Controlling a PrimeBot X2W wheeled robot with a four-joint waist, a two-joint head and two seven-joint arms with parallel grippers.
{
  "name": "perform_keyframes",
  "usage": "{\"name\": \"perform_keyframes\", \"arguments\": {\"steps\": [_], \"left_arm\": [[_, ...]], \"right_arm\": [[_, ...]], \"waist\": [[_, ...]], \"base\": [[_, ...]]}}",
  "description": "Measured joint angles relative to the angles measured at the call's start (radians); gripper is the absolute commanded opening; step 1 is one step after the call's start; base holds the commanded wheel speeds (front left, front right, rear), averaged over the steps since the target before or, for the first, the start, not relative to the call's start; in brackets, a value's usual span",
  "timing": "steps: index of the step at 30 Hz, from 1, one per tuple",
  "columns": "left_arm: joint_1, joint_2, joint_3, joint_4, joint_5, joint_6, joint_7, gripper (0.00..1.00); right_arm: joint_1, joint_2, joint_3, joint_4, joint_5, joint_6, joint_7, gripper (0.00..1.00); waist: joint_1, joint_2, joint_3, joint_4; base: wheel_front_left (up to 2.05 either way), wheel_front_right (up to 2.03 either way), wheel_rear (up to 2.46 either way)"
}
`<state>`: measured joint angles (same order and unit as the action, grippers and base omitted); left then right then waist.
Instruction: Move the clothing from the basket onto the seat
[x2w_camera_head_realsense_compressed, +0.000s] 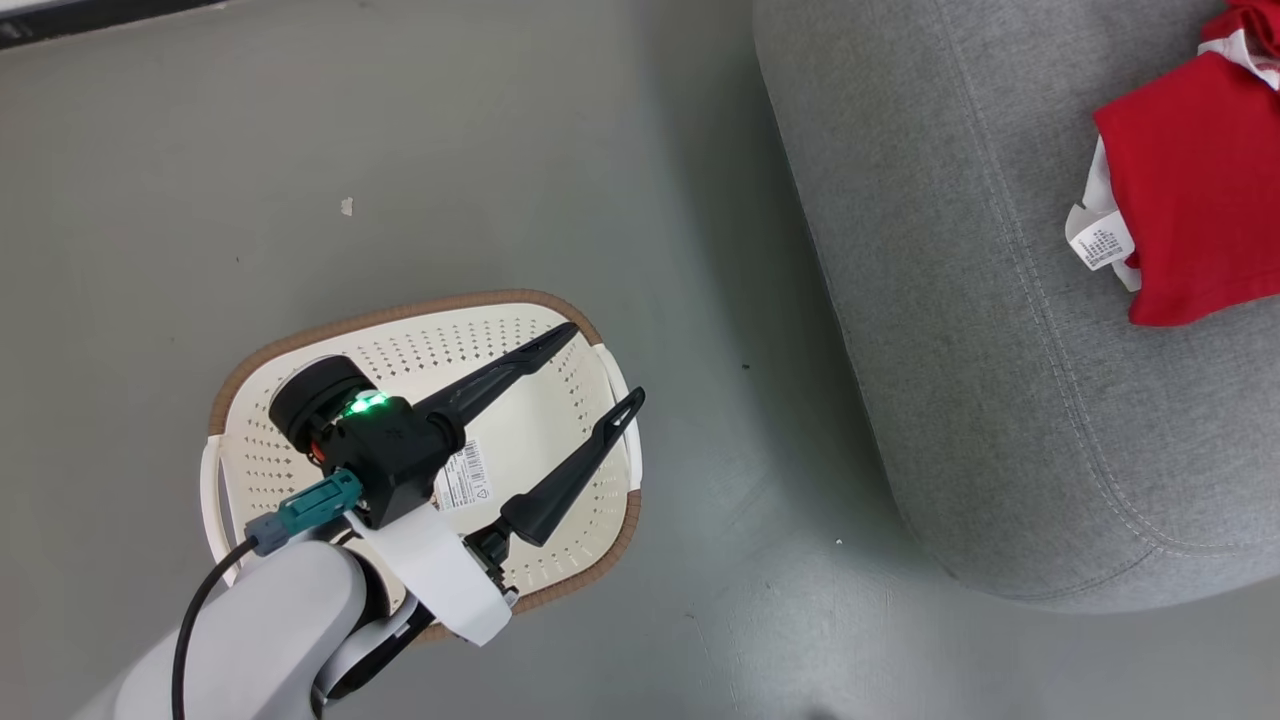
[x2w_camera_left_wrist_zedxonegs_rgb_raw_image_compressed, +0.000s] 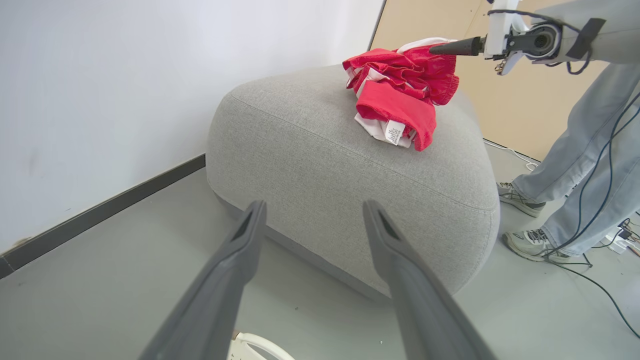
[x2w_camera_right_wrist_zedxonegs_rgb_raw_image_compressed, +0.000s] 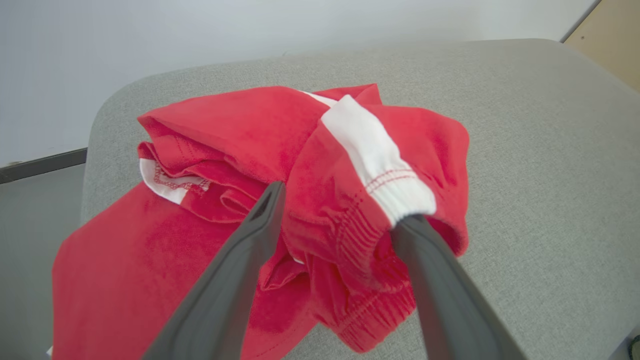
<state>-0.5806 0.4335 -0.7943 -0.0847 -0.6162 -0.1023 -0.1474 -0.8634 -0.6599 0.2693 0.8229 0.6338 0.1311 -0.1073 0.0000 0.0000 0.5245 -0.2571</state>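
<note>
The grey floor takes up most of the head view, with the seat rising on the right and the basket standing on the floor to the near left, well apart from it. The clothing lies bunched on top of the seat, towards its far right side. No red shows in the basket, whose bare bottom and sticker are visible, though the arm covers part of it.

The left hand hangs over the basket with its fingers spread and nothing between them. The right hand is at the pile on the seat. Its fingers are wide apart on either side of a gathered red fold with a white band, so it reads as open rather than clamped.

The step in hand looks like the set-down of the last garment. What remains, I judge, is to lift the right hand straight out of the fold without dragging cloth off the seat.

The head view gives the basket and cuts off the pile at the frame edge. The left wrist view shows the whole heap, its white label hanging down the near side, and a person's legs standing to the right beyond the seat. The right wrist view shows how the cloth sits between the fingers.
</note>
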Motion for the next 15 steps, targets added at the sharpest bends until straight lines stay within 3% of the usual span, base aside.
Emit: {"name": "perform_keyframes", "arguments": {"steps": [15], "left_arm": [[0.02,-0.017,0.0,0.034,-0.016,0.0,-0.021,1.0]], "right_arm": [[0.085,-0.007,0.0,0.03,0.063,0.0,0.004,1.0]], "waist": [[0.0,0.0,-0.066,-0.026]], "base": [[0.0,0.0,0.0]]}}
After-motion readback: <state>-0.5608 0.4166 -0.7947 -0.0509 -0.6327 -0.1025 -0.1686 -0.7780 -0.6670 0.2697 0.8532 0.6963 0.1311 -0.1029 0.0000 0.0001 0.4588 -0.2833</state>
